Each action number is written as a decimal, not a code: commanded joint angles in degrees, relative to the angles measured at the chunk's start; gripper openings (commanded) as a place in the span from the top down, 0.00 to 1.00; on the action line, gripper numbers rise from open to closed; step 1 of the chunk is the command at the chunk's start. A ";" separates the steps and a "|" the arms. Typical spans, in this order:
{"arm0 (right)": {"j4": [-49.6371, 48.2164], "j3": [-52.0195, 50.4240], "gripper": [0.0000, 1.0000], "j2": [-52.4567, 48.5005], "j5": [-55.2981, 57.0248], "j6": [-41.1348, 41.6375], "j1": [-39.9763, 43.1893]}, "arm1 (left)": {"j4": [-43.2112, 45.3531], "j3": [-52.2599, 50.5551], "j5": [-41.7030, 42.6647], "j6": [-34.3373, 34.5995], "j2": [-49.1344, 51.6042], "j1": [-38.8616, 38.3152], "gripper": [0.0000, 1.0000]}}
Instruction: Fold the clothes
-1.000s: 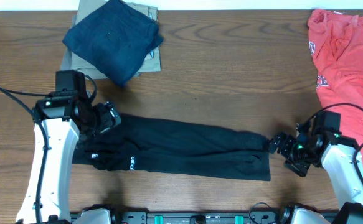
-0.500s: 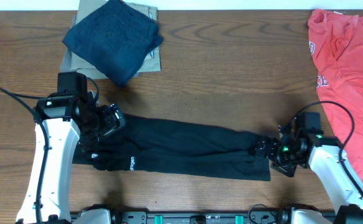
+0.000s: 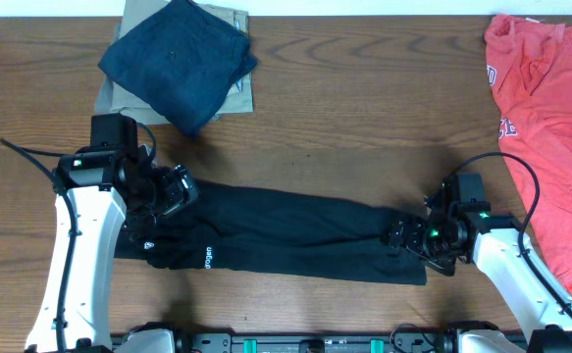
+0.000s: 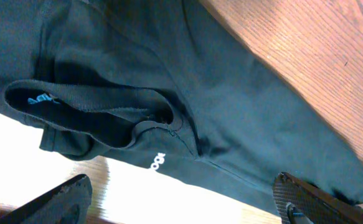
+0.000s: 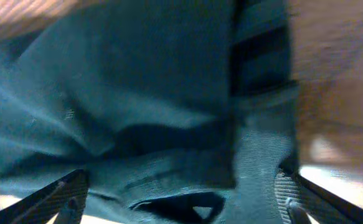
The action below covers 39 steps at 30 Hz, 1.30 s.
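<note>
The clothes, a black T-shirt [image 3: 286, 235], lie folded into a long strip across the front of the table, with white lettering [image 3: 209, 259] near the left end. My left gripper [image 3: 180, 188] hovers open over that end. In the left wrist view the collar [image 4: 100, 102] and lettering [image 4: 157, 160] lie ahead of the wide-spread left gripper [image 4: 181, 194]. My right gripper [image 3: 400, 235] is over the strip's right end. Its wrist view shows the right gripper [image 5: 178, 199] open, fingers far apart, with the shirt's ribbed hem [image 5: 256, 155] lying between them.
A navy folded garment [image 3: 180, 61] rests on a khaki one [image 3: 238, 93] at the back left. A red shirt [image 3: 550, 118] is spread at the right edge. Bare wood table [image 3: 364, 127] lies between them and the black strip.
My right gripper has slid left from the table beside the shirt onto its right end. The left gripper shifted slightly right, then held still.
</note>
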<state>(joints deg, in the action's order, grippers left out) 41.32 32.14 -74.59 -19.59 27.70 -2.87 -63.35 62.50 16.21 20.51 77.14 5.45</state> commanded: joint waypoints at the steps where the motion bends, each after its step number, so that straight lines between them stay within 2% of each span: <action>1: 0.70 0.98 0.02 0.33 5.03 0.31 0.31 | -0.52 0.52 0.00 -1.46 -0.15 -0.17 0.06; 12: 2.89 5.49 0.01 -0.31 9.57 -5.51 3.65 | -0.48 0.52 -0.37 -1.46 -0.15 -0.17 0.06; 27: 1.31 4.37 0.07 -11.76 0.66 -5.73 2.75 | -0.44 0.52 -0.37 -1.46 -0.15 -0.17 0.06; 30: 0.96 4.26 0.11 -12.81 0.63 -5.70 0.81 | -0.26 0.52 -0.37 -1.46 -0.15 -0.17 0.06; 39: -1.25 4.17 0.34 -13.18 -0.28 -4.87 -2.86 | 0.00 0.52 -0.37 -1.66 -0.15 -0.17 0.06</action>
<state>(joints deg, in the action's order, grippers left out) 40.84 38.54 -85.30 -17.69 22.90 -4.89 -63.16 62.50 16.16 19.44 77.14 5.45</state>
